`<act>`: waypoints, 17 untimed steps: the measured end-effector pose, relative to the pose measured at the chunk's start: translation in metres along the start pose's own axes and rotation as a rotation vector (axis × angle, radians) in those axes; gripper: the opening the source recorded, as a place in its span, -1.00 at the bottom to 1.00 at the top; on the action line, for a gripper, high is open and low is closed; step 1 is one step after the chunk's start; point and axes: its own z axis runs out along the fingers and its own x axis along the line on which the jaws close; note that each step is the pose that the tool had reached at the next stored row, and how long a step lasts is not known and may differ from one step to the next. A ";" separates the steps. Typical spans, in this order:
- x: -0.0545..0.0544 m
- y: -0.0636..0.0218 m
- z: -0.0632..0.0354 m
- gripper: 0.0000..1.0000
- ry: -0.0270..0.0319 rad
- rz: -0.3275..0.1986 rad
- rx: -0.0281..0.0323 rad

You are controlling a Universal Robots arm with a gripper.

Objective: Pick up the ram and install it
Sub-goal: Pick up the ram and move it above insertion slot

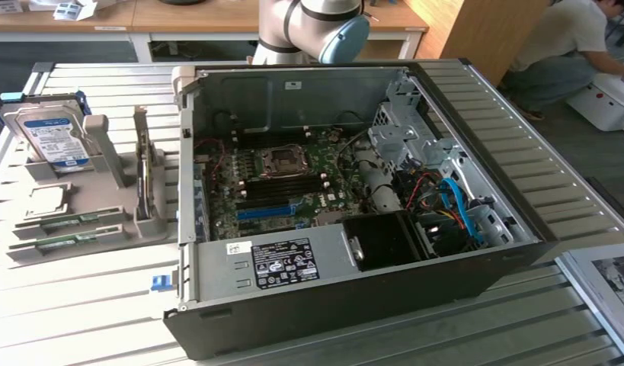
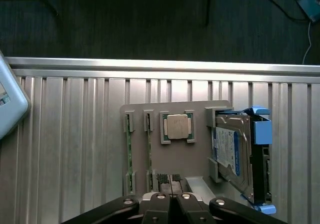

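1. Tool: jaws pressed together, nothing btwn them. It's empty-handed.
2. It hangs over one edge of the grey holder, camera looking straight down, pads close to the end of the ram slots.
3. Ram stands on edge in its slot, cradled by clips at both ends, just beside the CPU chip. A second stick lies parallel in the next slot.
4. Why on edge? Prob so the thin top edge is exposed for a pinch from above, w/ the clips fixing its position.
5. The hard drive is propped upright in its own bracket on the far side of the CPU, well apart from the sticks, so nothing crowds the grab.
6. In the ext view the holder sits on the slatted tabletop, to that view's left of the open PC case.
7. The case lies on its side, motherboard facing up, which looks meant for access from overhead.
8. My read: ram untouched, pick not yet made.
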 end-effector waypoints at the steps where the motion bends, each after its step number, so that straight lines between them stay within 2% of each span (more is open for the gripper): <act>1: 0.000 0.0000 0.0000 -0.80 0.0000 0.000 0.0000; 6: 0.000 0.0000 0.0000 -0.80 0.0010 -0.023 -0.0004; 17: 0.000 0.0000 0.0000 -0.80 0.0010 -0.024 -0.0004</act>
